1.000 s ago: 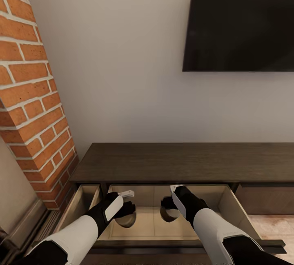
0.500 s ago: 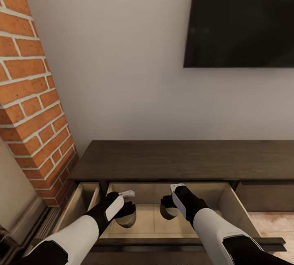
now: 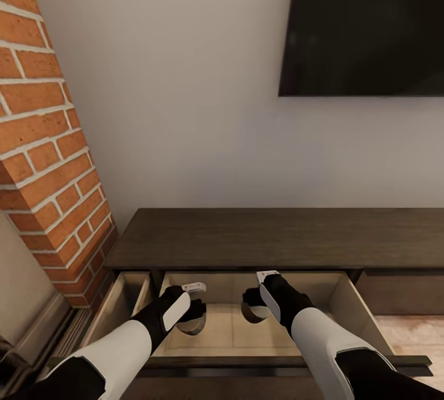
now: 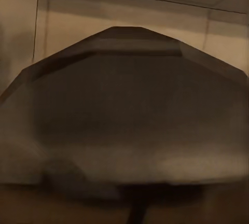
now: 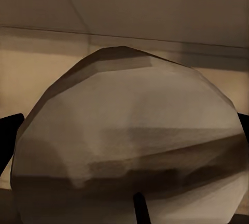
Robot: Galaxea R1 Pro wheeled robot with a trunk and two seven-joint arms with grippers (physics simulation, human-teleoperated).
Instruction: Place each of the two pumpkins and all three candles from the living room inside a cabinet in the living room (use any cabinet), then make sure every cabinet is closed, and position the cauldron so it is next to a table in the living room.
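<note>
The dark-brown cabinet (image 3: 246, 233) stands against the wall with its wide drawer (image 3: 348, 304) pulled out, showing a pale wood interior. Both my grippers reach down into that drawer. My left gripper (image 3: 195, 309) is shut on a cream candle (image 3: 193, 325), which looms dark and close in the left wrist view (image 4: 135, 110). My right gripper (image 3: 256, 301) is shut on a second candle (image 3: 251, 313); in the right wrist view this candle (image 5: 129, 136) is a pale faceted cylinder with a dark wick. Both candles hang just above the drawer floor. The pumpkins, cauldron and table are out of view.
A brick fireplace (image 3: 49, 141) rises at the left, close to the cabinet's end. A narrow drawer (image 3: 126, 301) beside it also stands open. A dark TV (image 3: 370, 24) hangs on the wall above. Wood floor (image 3: 413, 332) shows at the lower right.
The whole picture has slid upward a little, so the camera has moved. Both grippers still hold their candles at about the same spot inside the drawer.
</note>
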